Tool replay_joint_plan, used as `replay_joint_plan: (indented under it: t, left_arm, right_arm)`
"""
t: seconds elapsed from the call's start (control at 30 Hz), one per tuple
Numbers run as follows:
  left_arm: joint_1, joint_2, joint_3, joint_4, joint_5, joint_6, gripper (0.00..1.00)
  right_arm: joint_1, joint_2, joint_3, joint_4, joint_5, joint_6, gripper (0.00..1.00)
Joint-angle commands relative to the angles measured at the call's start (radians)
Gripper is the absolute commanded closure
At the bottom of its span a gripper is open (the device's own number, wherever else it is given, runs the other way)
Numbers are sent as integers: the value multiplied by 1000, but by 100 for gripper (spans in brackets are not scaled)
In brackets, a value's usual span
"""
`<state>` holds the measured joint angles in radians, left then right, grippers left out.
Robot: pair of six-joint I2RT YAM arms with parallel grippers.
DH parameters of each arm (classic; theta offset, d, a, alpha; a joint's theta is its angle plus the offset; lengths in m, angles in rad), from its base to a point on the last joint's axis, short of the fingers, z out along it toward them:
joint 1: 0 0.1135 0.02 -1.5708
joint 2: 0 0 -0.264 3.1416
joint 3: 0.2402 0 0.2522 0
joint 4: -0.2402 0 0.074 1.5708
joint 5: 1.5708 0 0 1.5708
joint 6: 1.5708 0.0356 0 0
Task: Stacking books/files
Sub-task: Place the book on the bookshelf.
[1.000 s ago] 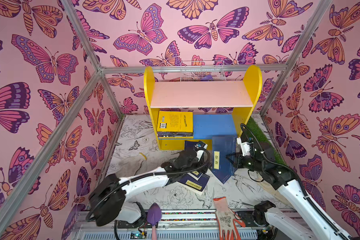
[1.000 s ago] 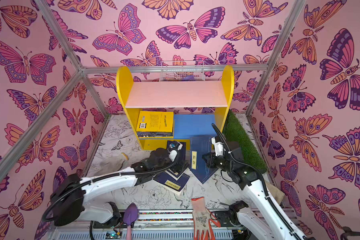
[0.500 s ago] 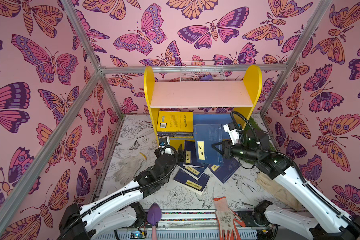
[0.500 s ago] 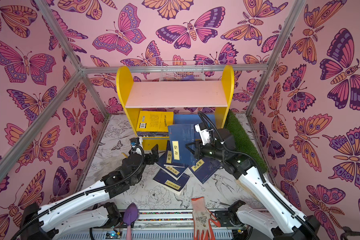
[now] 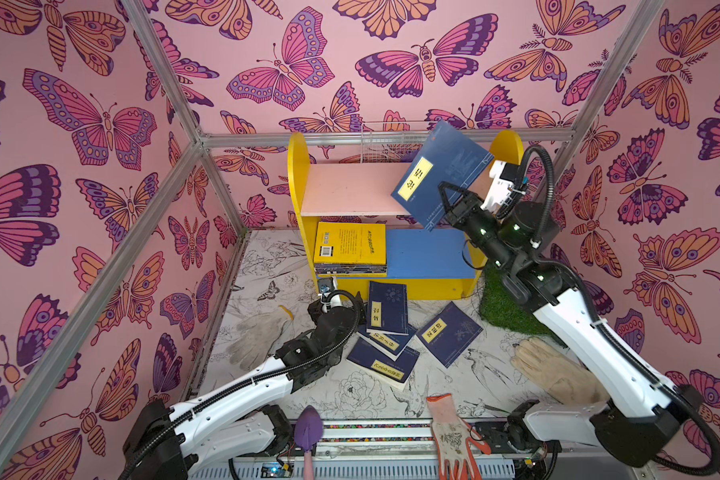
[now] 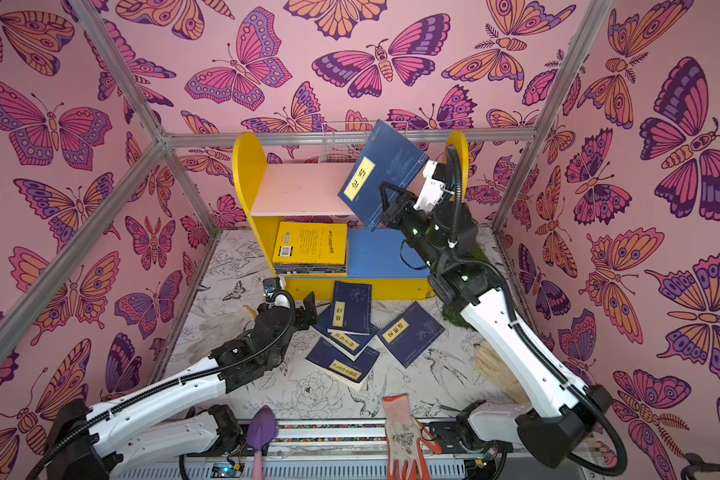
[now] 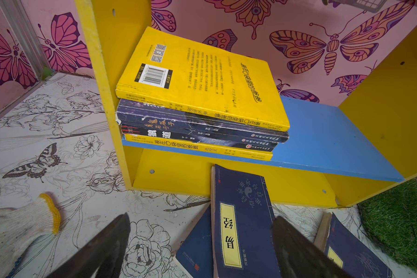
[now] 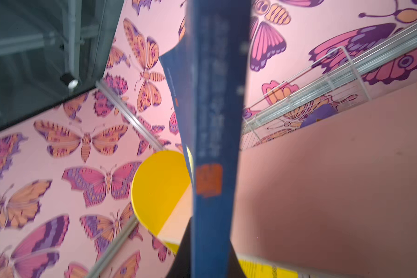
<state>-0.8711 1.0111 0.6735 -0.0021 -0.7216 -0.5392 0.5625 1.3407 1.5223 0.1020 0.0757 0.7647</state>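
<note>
right gripper (image 5: 449, 198) is clamped on the lower edge of a navy book (image 5: 437, 166), yellow label facing up toward the camera. the book is in the air, tilted, in front of the right end of the shelf's (image 5: 298, 174) pink top board. both top views agree (image 6: 377, 170). the right wrist view shows it spine-on (image 8: 214, 120) and blurred, with a dark finger on either side at the bottom.

left gripper (image 7: 200, 219) is wide open and holds nothing. it sits well above the surface (image 5: 350, 395), just in front of the shelf's left end. one finger (image 7: 101, 250) is over bare surface, the other (image 7: 299, 252) over the loose books.

stack (image 5: 350, 249) of four lies flat on the shelf's blue bottom board, against the shelf's left wall. top one is yellow, back cover and barcode up (image 7: 198, 79). two dark ones sit under it, with another yellow at the bottom.

loose navy books lie on the surface in front of the shelf. three overlap in a fan (image 5: 385, 345), and the top one (image 5: 387, 307) reaches the shelf's base. a fourth book (image 5: 449, 332) lies alone just beside the fan, below the shelf's right half.

cloth glove (image 5: 258, 336) lies in front of the shelf's left side, and the grass patch (image 5: 504, 311) is at its right foot. tan glove (image 5: 558, 374), orange glove (image 5: 454, 436) and purple trowel (image 5: 308, 432) are all well clear of the shelf, toward the arm bases.
</note>
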Motion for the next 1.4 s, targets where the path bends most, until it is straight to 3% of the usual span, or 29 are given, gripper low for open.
replay_joint_plan:
  t: [0.0, 0.23, 0.4, 0.53, 0.7, 0.8, 0.9, 1.0, 1.03, 1.17, 1.37]
  left_arm:
    - [1, -32, -17, -18, 5, -16, 6]
    - [-4, -70, -37, -29, -6, -28, 0]
    - [-12, -65, -22, -30, 0, -2, 1]
    - [-21, -57, -10, -28, -3, 19, 1]
    - [-34, -72, -14, -29, -19, 31, 1]
    - [-36, -83, -17, -28, -23, 37, 1]
    - [-40, -89, -19, -28, -22, 39, 1]
    - [-43, -87, -15, -28, -18, 46, 1]
    - [-45, -84, -12, -29, -18, 50, 1]
    - [-49, -70, -2, -26, -21, 58, 1]
    - [-51, -50, 11, -23, -18, 61, 1]
  right_arm:
    - [16, 85, 132, 91, 131, 156, 100]
    - [87, 140, 261, -99, 431, 358, 100]
    - [94, 161, 338, -313, 593, 584, 100]
    - [77, 188, 359, -406, 603, 732, 100]
    - [45, 225, 416, -464, 560, 799, 100]
    - [34, 269, 450, -495, 577, 825, 84]
    - [16, 289, 482, -519, 541, 863, 44]
    - [-8, 307, 508, -565, 430, 944, 16]
    - [-13, 313, 517, -584, 389, 969, 0]
    - [-14, 313, 542, -649, 300, 991, 1]
    - [-14, 266, 516, -725, 280, 964, 1]
